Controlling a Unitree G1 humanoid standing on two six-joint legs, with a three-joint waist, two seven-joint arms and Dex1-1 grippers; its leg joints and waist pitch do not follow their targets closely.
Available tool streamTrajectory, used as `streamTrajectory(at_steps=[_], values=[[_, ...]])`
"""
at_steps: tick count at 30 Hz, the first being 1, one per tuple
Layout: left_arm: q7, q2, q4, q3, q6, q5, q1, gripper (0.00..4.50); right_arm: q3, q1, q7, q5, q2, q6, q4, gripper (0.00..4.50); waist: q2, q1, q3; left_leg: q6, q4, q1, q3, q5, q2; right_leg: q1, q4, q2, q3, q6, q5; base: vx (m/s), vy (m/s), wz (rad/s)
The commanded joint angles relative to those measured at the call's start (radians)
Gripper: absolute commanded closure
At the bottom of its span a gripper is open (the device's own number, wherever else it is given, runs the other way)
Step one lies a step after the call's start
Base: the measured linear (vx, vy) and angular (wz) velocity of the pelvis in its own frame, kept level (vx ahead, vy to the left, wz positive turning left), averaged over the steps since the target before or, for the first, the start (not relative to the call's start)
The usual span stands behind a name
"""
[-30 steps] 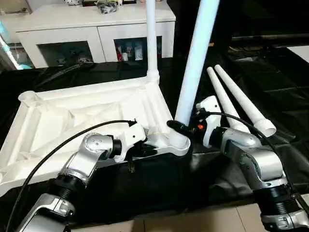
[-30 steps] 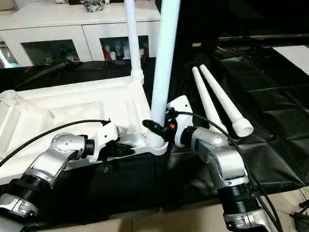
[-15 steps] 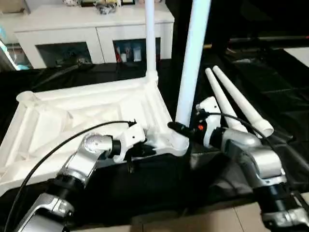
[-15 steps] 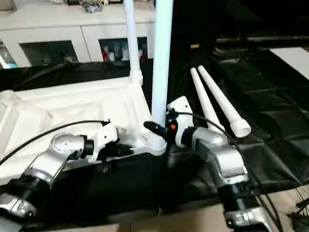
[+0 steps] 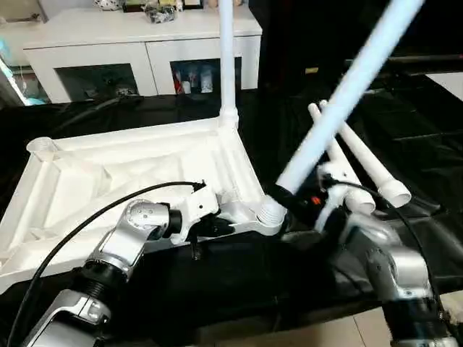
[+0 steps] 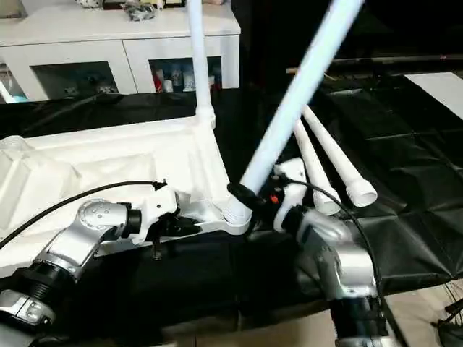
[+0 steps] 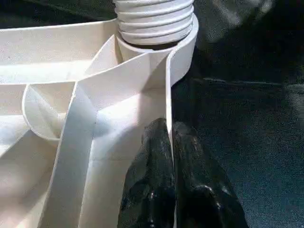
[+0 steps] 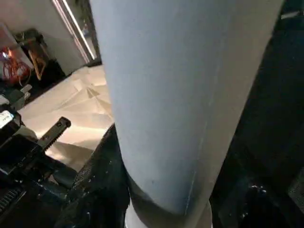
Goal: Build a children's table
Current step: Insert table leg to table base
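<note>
Tilted rightward now, leg (image 5: 340,101) (top cut off) hides part of a loose leg.

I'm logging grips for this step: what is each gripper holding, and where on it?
The left gripper pinches the tabletop's rim wall beside the corner socket. The right gripper clasps the tilted leg near its threaded base.
</note>
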State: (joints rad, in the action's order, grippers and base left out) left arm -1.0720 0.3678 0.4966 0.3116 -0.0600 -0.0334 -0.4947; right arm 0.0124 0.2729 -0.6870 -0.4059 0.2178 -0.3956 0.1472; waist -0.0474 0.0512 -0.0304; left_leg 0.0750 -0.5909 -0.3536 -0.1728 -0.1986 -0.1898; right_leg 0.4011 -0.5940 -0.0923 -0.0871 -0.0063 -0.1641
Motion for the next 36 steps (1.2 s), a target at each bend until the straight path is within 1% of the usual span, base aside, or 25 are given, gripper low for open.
streamTrajectory(at_steps=[1, 2, 3, 4, 7, 8, 9, 10, 12, 14, 15, 17, 18, 19, 20, 21, 23, 24, 25, 27, 31, 32, 33, 34, 36], values=[[0.006, 0.008, 0.013, 0.006, -0.004, -0.014, 0.005, 4.5, -0.035, -0.049, -0.009, 0.014, -0.003, -0.019, 0.049, 2.64, -0.004, 0.001, 0.051, -0.023, 0.076, -0.001, 0.01, -0.251, -0.033, -0.052, 0.078, -0.054, 0.046, -0.189, -0.281, 0.0, 0.0, 0.0], [0.006, 0.008, 0.014, 0.006, -0.004, -0.013, 0.004, 4.5, -0.037, -0.053, -0.009, 0.015, -0.003, -0.014, 0.047, 2.64, -0.008, 0.001, 0.051, -0.021, 0.077, -0.001, 0.011, -0.256, -0.032, -0.052, 0.077, -0.054, 0.046, -0.189, -0.283, 0.0, 0.0, 0.0], [0.006, 0.009, 0.015, 0.006, -0.003, -0.013, 0.002, 4.5, -0.061, -0.065, -0.005, 0.038, 0.004, 0.006, 0.032, 2.64, -0.006, 0.0, 0.05, -0.02, 0.078, -0.002, 0.012, -0.262, -0.032, -0.053, 0.077, -0.053, 0.045, -0.187, -0.286, 0.0, 0.0, 0.0], [0.006, 0.009, 0.017, 0.007, -0.003, -0.013, 0.0, 4.5, -0.089, -0.073, -0.006, 0.065, 0.016, 0.018, 0.015, 2.64, -0.008, 0.0, 0.05, -0.018, 0.079, -0.002, 0.012, -0.268, -0.032, -0.053, 0.08, -0.053, 0.045, -0.181, -0.291, 0.0, 0.0, 0.0], [0.006, 0.008, 0.02, 0.009, -0.002, -0.015, -0.004, 4.5, -0.122, -0.072, -0.004, 0.099, 0.032, 0.018, -0.003, 2.65, -0.007, -0.002, 0.05, -0.02, 0.08, -0.002, 0.013, -0.269, -0.03, -0.054, 0.08, -0.052, 0.045, -0.173, -0.308, 0.0, 0.0, 0.0], [0.005, 0.011, 0.025, 0.011, 0.001, -0.018, -0.008, 4.5, -0.143, -0.058, -0.001, 0.127, 0.04, 0.013, -0.006, 2.65, -0.005, -0.002, 0.05, -0.021, 0.08, -0.002, 0.012, -0.268, -0.03, -0.053, 0.081, -0.051, 0.045, -0.171, -0.312, 0.0, 0.0, 0.0], [0.005, 0.013, 0.027, 0.012, 0.004, -0.021, -0.009, 4.5, -0.152, -0.05, 0.0, 0.141, 0.044, 0.012, -0.004, 2.65, -0.007, -0.003, 0.05, -0.021, 0.08, -0.002, 0.013, -0.267, -0.03, -0.053, 0.08, -0.052, 0.045, -0.167, -0.323, 0.0, 0.0, 0.0], [0.006, 0.012, 0.029, 0.014, 0.005, -0.023, -0.01, 4.5, -0.157, -0.044, -0.001, 0.15, 0.047, 0.012, -0.001, 2.65, -0.004, -0.005, 0.049, -0.02, 0.08, -0.003, 0.012, -0.274, -0.029, -0.052, 0.083, -0.051, 0.045, -0.162, -0.34, 0.0, 0.0, 0.0], [0.007, 0.013, 0.031, 0.015, 0.008, -0.026, -0.011, 4.5, -0.167, -0.031, -0.001, 0.16, 0.052, 0.006, 0.003, 2.65, -0.007, -0.008, 0.048, -0.018, 0.082, -0.002, 0.013, -0.284, -0.03, -0.051, 0.083, -0.052, 0.045, -0.16, -0.354, 0.0, 0.0, 0.0], [0.012, 0.01, 0.033, 0.017, 0.01, -0.029, -0.011, 4.5, -0.192, 0.004, -0.011, 0.169, 0.067, -0.026, 0.01, 2.65, 0.006, -0.011, 0.047, -0.02, 0.083, -0.003, 0.014, -0.288, -0.03, -0.052, 0.084, -0.052, 0.046, -0.157, -0.373, 0.0, 0.0, 0.0], [0.012, 0.009, 0.033, 0.018, 0.01, -0.03, -0.011, 4.5, -0.201, 0.014, -0.018, 0.171, 0.073, -0.034, 0.013, 2.65, 0.0, -0.012, 0.047, -0.021, 0.083, 0.0, 0.014, -0.293, -0.032, -0.049, 0.084, -0.052, 0.046, -0.155, -0.384, 0.0, 0.0, 0.0], [0.015, 0.01, 0.031, 0.022, 0.014, -0.035, -0.008, 4.5, -0.219, 0.039, -0.039, 0.173, 0.08, -0.052, 0.022, 2.65, 0.0, -0.014, 0.045, -0.019, 0.083, 0.0, 0.014, -0.308, -0.032, -0.046, 0.089, -0.054, 0.047, -0.15, -0.402, 0.0, 0.0, 0.0], [0.017, 0.01, 0.03, 0.023, 0.015, -0.038, -0.007, 4.5, -0.221, 0.045, -0.044, 0.172, 0.08, -0.06, 0.025, 2.65, 0.009, -0.016, 0.046, -0.019, 0.084, -0.001, 0.016, -0.312, -0.032, -0.048, 0.086, -0.053, 0.046, -0.147, -0.408, 0.0, 0.0, 0.0], [0.019, 0.009, 0.03, 0.024, 0.015, -0.039, -0.006, 4.5, -0.224, 0.05, -0.05, 0.172, 0.081, -0.067, 0.028, 2.65, 0.011, -0.017, 0.046, -0.021, 0.083, -0.001, 0.014, -0.31, -0.032, -0.046, 0.089, -0.054, 0.047, -0.145, -0.411, 0.0, 0.0, 0.0], [0.022, 0.009, 0.03, 0.025, 0.015, -0.041, -0.005, 4.5, -0.23, 0.054, -0.06, 0.175, 0.085, -0.077, 0.03, 2.65, 0.009, -0.017, 0.047, -0.02, 0.083, -0.001, 0.015, -0.308, -0.032, -0.047, 0.087, -0.055, 0.047, -0.146, -0.409, 0.0, 0.0, 0.0], [0.025, 0.008, 0.031, 0.026, 0.018, -0.043, -0.005, 4.5, -0.237, 0.056, -0.069, 0.178, 0.089, -0.089, 0.033, 2.65, 0.014, -0.017, 0.046, -0.022, 0.083, -0.001, 0.014, -0.306, -0.033, -0.045, 0.088, -0.054, 0.048, -0.144, -0.41, 0.0, 0.0, 0.0], [0.027, 0.007, 0.032, 0.027, 0.019, -0.045, -0.005, 4.5, -0.245, 0.058, -0.079, 0.182, 0.094, -0.095, 0.038, 2.65, 0.01, -0.015, 0.046, -0.021, 0.084, 0.0, 0.014, -0.307, -0.034, -0.044, 0.089, -0.055, 0.049, -0.142, -0.413, 0.0, 0.0, 0.0], [0.028, 0.006, 0.032, 0.027, 0.019, -0.045, -0.004, 4.5, -0.251, 0.059, -0.084, 0.185, 0.098, -0.098, 0.043, 2.65, 0.012, -0.016, 0.046, -0.019, 0.085, 0.0, 0.014, -0.31, -0.034, -0.044, 0.089, -0.054, 0.048, -0.141, -0.413, 0.0, 0.0, 0.0], [0.032, 0.005, 0.033, 0.028, 0.021, -0.048, -0.004, 4.5, -0.264, 0.06, -0.09, 0.193, 0.106, -0.104, 0.061, 2.65, 0.016, -0.016, 0.047, -0.019, 0.084, -0.001, 0.014, -0.308, -0.034, -0.044, 0.088, -0.055, 0.048, -0.143, -0.41, 0.0, 0.0, 0.0], [0.034, 0.003, 0.031, 0.028, 0.02, -0.05, -0.003, 4.5, -0.271, 0.061, -0.092, 0.198, 0.109, -0.114, 0.081, 2.65, 0.013, -0.017, 0.044, -0.017, 0.085, 0.0, 0.014, -0.321, -0.033, -0.042, 0.09, -0.055, 0.048, -0.14, -0.429, 0.0, 0.0, 0.0], [0.037, 0.001, 0.036, 0.027, 0.022, -0.05, -0.006, 4.5, -0.277, 0.054, -0.106, 0.195, 0.112, -0.127, 0.083, 2.65, 0.015, -0.017, 0.044, -0.014, 0.086, 0.002, 0.016, -0.34, -0.033, -0.039, 0.096, -0.055, 0.048, -0.121, -0.469, 0.0, 0.0, 0.0], [0.038, 0.001, 0.039, 0.027, 0.022, -0.05, -0.007, 4.5, -0.278, 0.049, -0.114, 0.192, 0.115, -0.129, 0.078, 2.65, 0.011, -0.017, 0.044, -0.012, 0.087, 0.002, 0.017, -0.345, -0.033, -0.039, 0.097, -0.056, 0.047, -0.12, -0.47, 0.0, 0.0, 0.0], [0.038, 0.001, 0.041, 0.027, 0.023, -0.05, -0.009, 4.5, -0.278, 0.046, -0.118, 0.19, 0.117, -0.13, 0.076, 2.65, 0.014, -0.018, 0.044, -0.01, 0.087, 0.003, 0.017, -0.354, -0.034, -0.038, 0.098, -0.055, 0.047, -0.118, -0.471, 0.0, 0.0, 0.0], [0.039, 0.001, 0.044, 0.027, 0.024, -0.051, -0.01, 4.5, -0.278, 0.042, -0.122, 0.188, 0.119, -0.13, 0.073, 2.65, 0.011, -0.018, 0.045, -0.008, 0.088, 0.002, 0.017, -0.359, -0.033, -0.039, 0.098, -0.054, 0.047, -0.118, -0.466, 0.0, 0.0, 0.0], [0.039, 0.001, 0.046, 0.027, 0.026, -0.054, -0.011, 4.5, -0.27, 0.035, -0.129, 0.18, 0.124, -0.125, 0.078, 2.65, 0.011, -0.018, 0.045, -0.008, 0.089, 0.003, 0.018, -0.363, -0.034, -0.038, 0.098, -0.054, 0.047, -0.119, -0.46, 0.0, 0.0, 0.0]])
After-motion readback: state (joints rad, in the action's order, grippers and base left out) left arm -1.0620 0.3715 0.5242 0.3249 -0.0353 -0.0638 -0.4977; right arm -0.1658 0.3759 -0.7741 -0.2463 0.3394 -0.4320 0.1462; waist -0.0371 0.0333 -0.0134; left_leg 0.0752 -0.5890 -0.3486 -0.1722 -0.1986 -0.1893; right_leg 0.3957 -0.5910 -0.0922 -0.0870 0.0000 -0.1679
